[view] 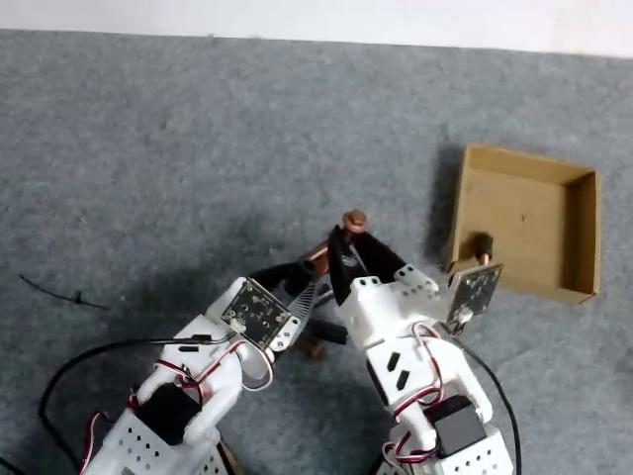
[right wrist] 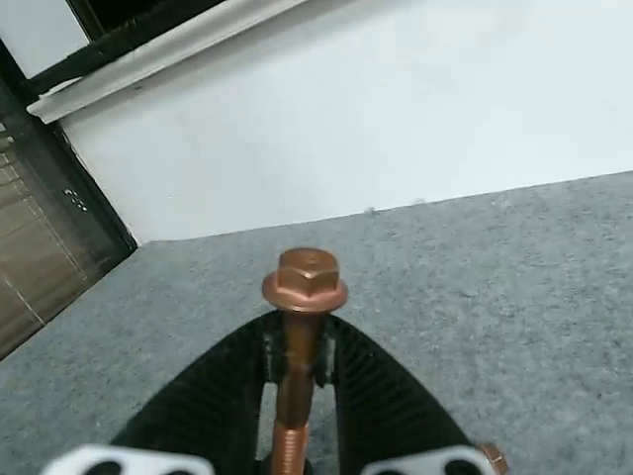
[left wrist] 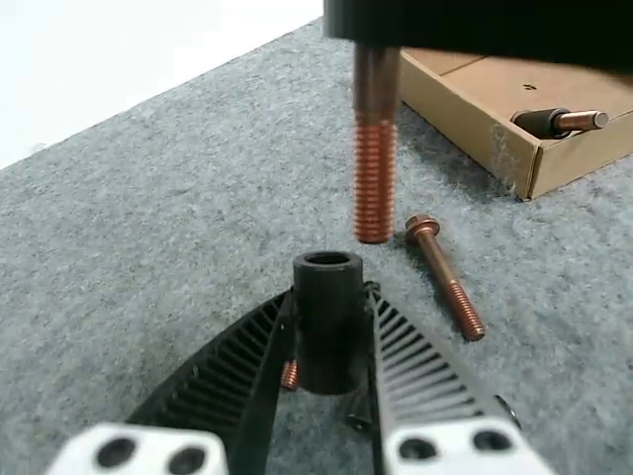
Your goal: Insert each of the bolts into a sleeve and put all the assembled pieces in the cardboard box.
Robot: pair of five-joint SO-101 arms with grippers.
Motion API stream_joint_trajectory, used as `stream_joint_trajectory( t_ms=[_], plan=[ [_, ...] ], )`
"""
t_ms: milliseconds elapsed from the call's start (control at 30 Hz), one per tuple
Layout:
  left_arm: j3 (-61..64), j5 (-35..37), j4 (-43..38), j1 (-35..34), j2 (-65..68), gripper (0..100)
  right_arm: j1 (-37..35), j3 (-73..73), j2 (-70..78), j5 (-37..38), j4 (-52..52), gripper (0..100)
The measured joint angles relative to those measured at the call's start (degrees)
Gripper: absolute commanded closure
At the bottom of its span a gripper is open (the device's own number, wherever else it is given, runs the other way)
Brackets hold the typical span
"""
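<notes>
Found grey, felt-like carpet [view: 148, 148] over the whole table in the high view, with a pale wall strip [view: 297, 15] along the top edge and a thin black cable [view: 59, 290] lying at mid-left. Saw, in the right wrist view, a white wall [right wrist: 396, 119] behind the carpet and a dark window frame [right wrist: 59, 59] with blinds at the left edge. Noted the cardboard box [view: 584, 233] at the right of the high view, open side up. Spotted one assembled piece [view: 482, 244] inside it near the left wall, its dark sleeve end and copper tip plain at the upper right of the left wrist view.

Found both arms entering from the bottom edge of the high view, with their grippers close together near the centre. Saw the left gripper [left wrist: 329, 302], on the arm at lower left, clamped on a black sleeve [left wrist: 328, 327] held upright with its open bore facing up. Saw the right gripper [right wrist: 299, 332], on the arm at lower right, closed round the shank of a copper bolt [right wrist: 303, 285] just under the flanged hex head. Noted that bolt hanging upright in the left wrist view, threaded end down. Placed the tip just above the sleeve mouth, toward its right rim, with a small gap and not yet in. Spotted a second bolt [left wrist: 445, 277] lying loose on the carpet just right of the sleeve, head toward the box.
</notes>
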Motion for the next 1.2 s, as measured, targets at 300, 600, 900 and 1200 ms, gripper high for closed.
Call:
stream_joint_trajectory(
  t_ms=[300, 600, 900, 1200],
  plan=[
    [-0.09, 0.00, 1.67, 3.96, 0.00, 100, 0.00, 1.93, -0.09, 0.00, 0.00, 99.1],
    [-0.09, 0.00, 1.93, 4.13, 0.00, 100, -0.35, 4.84, -0.26, -0.09, 0.00, 99.1],
    [-0.18, 0.09, 1.93, 2.55, 0.00, 100, -2.55, 5.63, -0.26, -0.09, -0.09, 99.1],
    [-0.26, 0.00, 1.93, -0.70, 0.00, 100, -2.99, 5.63, -0.26, -0.09, -0.09, 99.1]
  ],
)
